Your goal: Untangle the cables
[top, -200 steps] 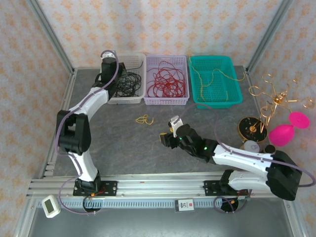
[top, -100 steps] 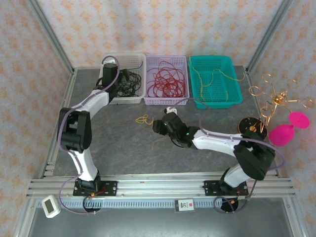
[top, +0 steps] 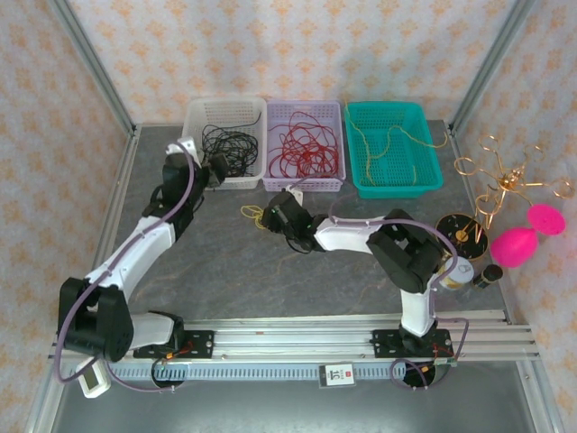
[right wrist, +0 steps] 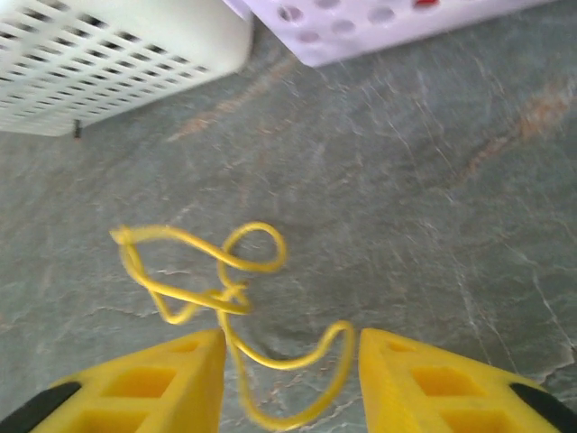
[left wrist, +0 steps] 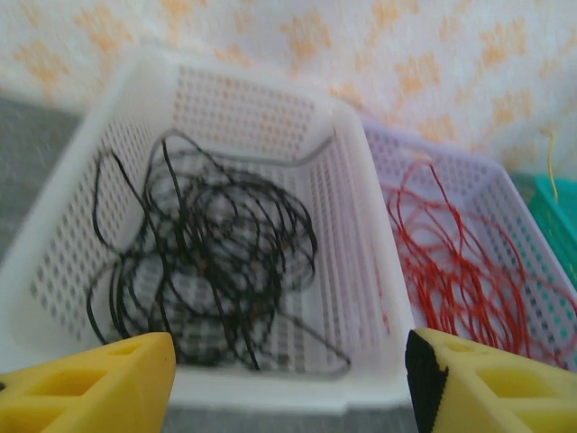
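- The grey tabletop (top: 225,271) is nearly clear of wire. The sorting looks close to done, with one piece still loose in front of the right gripper.
- Three baskets line the far edge. The white basket (left wrist: 352,234) sits straight ahead of the left gripper, the purple basket (top: 305,185) is just beyond the right gripper, and the teal basket (top: 397,188) is further off to that gripper's right.
- The left gripper (left wrist: 290,361) hung over the white basket a second ago and has since pulled back to its near rim. Its yellow fingers are spread wide with nothing between them, which suggests it has just let go of its load.
- The black cable (left wrist: 207,253) lies in a loose heap inside the white basket, just ahead of and below the left gripper. It is apart from the red cable (top: 305,149), which is piled next door.
- The right gripper (right wrist: 290,347) has swung from mid-table up to the spot in front of the baskets. Its fingers stand apart on either side of the wire and are not yet pinching it.
- A yellow strand (top: 392,144) already rests in the teal basket.
- The loose yellow cable (right wrist: 225,293) is a small curl on the tabletop. Its tail runs between the right gripper's fingers, while its loops lie just ahead and to the left. Picking it up appears to be the next job.
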You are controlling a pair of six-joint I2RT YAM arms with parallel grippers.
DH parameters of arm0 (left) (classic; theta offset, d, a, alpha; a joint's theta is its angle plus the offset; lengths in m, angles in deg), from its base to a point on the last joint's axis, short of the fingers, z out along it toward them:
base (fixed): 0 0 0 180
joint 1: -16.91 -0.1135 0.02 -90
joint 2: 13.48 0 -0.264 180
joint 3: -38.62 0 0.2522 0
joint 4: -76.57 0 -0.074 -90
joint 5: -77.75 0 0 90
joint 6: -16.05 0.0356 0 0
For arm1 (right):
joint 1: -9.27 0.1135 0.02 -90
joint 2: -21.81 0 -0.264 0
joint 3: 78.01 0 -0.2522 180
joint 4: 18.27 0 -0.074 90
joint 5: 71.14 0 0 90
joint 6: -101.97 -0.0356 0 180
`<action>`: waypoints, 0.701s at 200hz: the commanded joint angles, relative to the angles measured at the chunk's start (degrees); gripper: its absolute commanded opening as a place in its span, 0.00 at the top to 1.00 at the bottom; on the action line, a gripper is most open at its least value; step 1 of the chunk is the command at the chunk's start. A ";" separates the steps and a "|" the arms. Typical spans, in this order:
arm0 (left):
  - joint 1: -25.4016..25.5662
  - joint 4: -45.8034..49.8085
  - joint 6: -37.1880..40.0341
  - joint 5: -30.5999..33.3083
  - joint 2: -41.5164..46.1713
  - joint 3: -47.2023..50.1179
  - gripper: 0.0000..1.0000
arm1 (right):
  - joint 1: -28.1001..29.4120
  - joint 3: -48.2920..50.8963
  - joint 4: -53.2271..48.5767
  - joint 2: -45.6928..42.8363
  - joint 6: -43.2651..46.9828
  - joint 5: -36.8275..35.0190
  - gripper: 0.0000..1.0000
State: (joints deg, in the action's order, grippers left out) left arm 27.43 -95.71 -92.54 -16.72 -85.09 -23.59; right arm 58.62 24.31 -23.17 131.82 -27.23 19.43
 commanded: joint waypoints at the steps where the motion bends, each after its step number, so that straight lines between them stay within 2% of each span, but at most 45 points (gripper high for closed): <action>1: 2.52 2.66 -1.02 -1.69 4.96 4.11 0.31 | -0.15 -0.26 -0.17 0.98 -1.05 -3.31 0.67; 38: 5.12 5.59 -2.20 -2.21 11.70 11.44 0.33 | -0.21 1.17 0.94 0.52 1.31 -5.59 0.93; 59: 5.17 6.52 -3.68 -3.03 14.87 14.79 0.33 | -0.21 2.21 2.94 -0.72 4.32 -4.80 1.00; 107: 5.13 6.14 -6.78 -10.15 17.27 20.17 0.33 | -0.21 8.06 7.24 -8.02 11.02 -3.33 1.00; 129: 5.12 3.23 -9.64 -14.65 18.64 22.21 0.33 | -0.21 13.53 12.43 -14.24 18.02 -2.60 1.00; 140: 5.12 1.40 -11.12 -17.32 19.99 22.97 0.33 | -0.22 17.00 16.51 -17.38 24.68 0.06 1.00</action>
State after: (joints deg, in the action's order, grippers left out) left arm 32.30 -90.42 -99.56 -26.95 -68.04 -2.19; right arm 58.62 36.37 -15.67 121.59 -14.73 17.36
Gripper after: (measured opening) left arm 0.667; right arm 0.042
